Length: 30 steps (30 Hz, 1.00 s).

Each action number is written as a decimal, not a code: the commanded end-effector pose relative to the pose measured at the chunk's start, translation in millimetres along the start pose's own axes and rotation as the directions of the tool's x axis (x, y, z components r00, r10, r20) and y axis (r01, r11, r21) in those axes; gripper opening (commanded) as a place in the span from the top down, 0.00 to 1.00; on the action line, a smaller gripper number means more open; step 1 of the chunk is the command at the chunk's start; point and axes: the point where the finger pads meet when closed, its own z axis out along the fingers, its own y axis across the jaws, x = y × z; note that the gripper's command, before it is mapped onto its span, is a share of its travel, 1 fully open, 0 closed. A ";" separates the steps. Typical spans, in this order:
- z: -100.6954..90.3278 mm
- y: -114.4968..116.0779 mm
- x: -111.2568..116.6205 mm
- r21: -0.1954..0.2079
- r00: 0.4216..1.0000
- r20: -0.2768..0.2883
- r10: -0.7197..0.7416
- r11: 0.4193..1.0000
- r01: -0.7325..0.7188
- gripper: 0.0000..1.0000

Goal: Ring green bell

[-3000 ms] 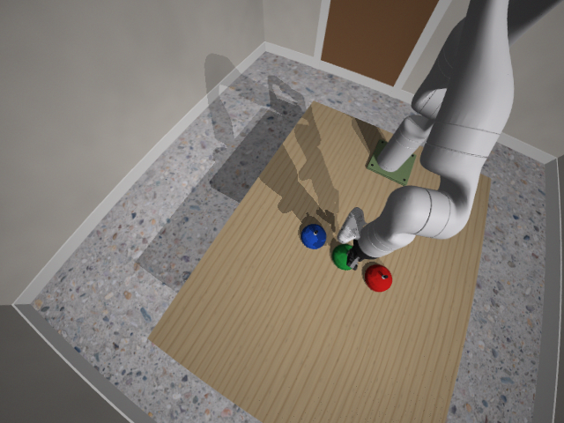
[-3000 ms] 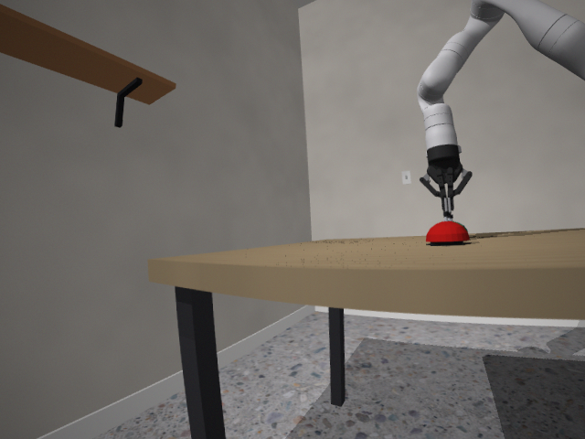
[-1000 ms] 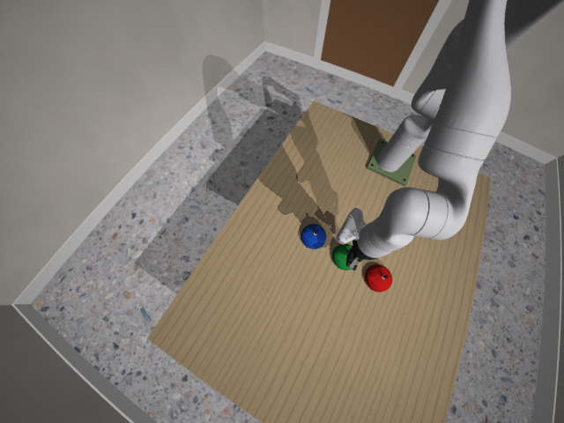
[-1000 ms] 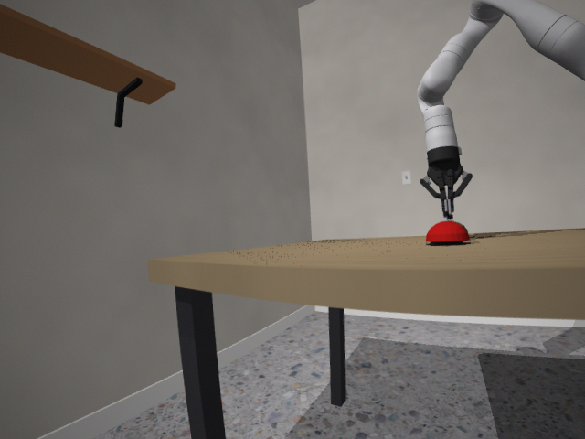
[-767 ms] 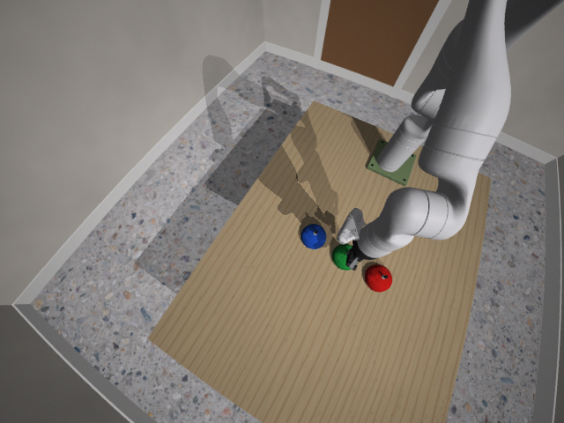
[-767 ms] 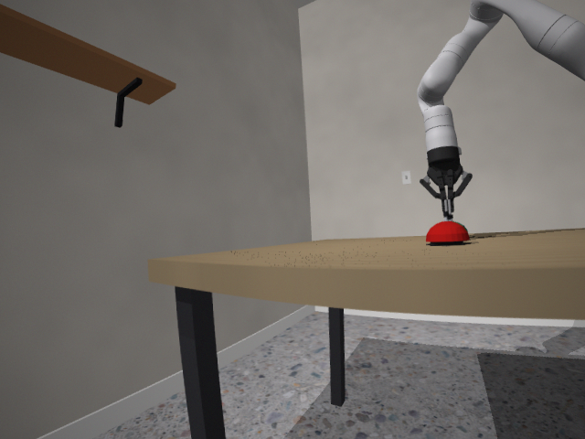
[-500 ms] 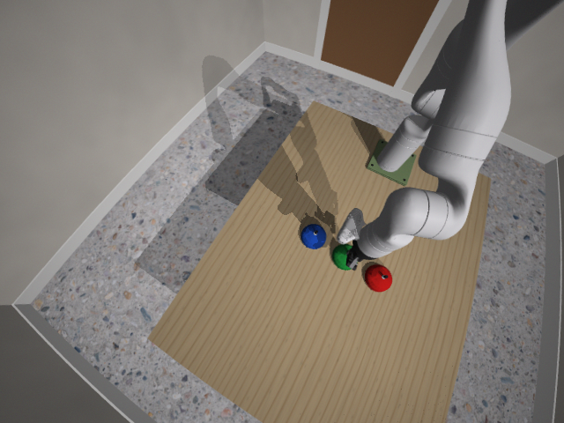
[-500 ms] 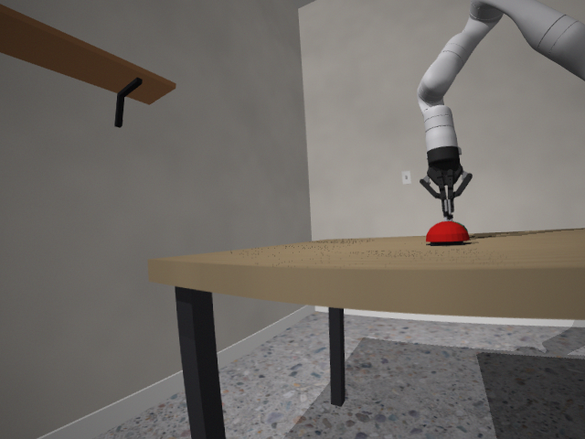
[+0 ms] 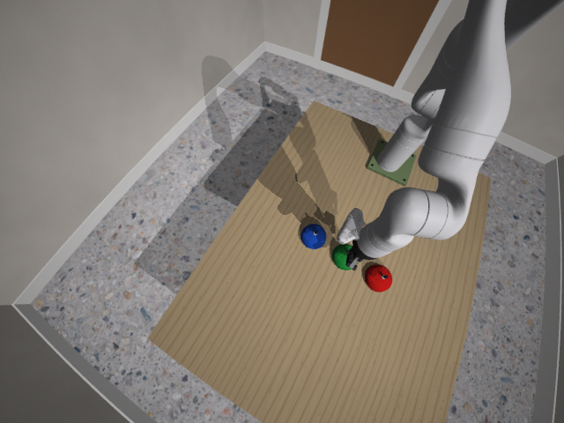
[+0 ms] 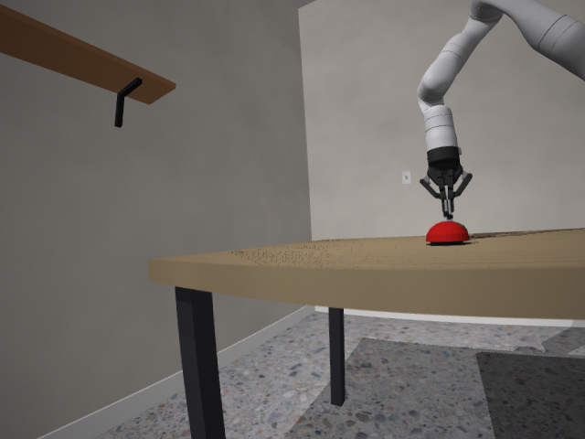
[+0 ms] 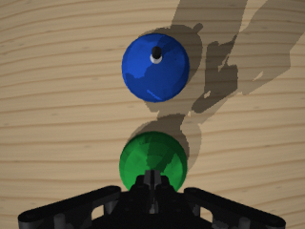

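Green bell (image 11: pixel 152 160) domed, button seemingly under closed gripper (image 11: pixel 152 187)

Three bells sit in a short diagonal row near the middle of a table (image 9: pixel 255 355): one bell (image 9: pixel 313 236) at the upper left, the middle bell (image 9: pixel 341 256) just beside it, a third bell (image 9: pixel 378 278) at the lower right. The arm's closed gripper (image 9: pixel 352 260) hangs directly above the middle bell. The arm's base plate (image 9: pixel 374 162) is fixed at the table's far edge.
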 end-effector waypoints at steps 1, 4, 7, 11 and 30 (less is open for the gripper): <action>0.8 0.5 -0.5 -0.002 1.000 0.001 -0.001 1.000 0.001 1.00; 0.8 0.5 -0.5 -0.002 1.000 0.001 -0.001 1.000 0.001 1.00; 0.8 0.5 -0.5 -0.002 1.000 0.001 -0.001 1.000 0.001 1.00; -0.5 0.5 -0.5 -0.002 1.000 0.001 -0.001 1.000 0.001 1.00; -36.1 0.5 -0.5 -0.002 1.000 0.001 -0.001 1.000 0.001 1.00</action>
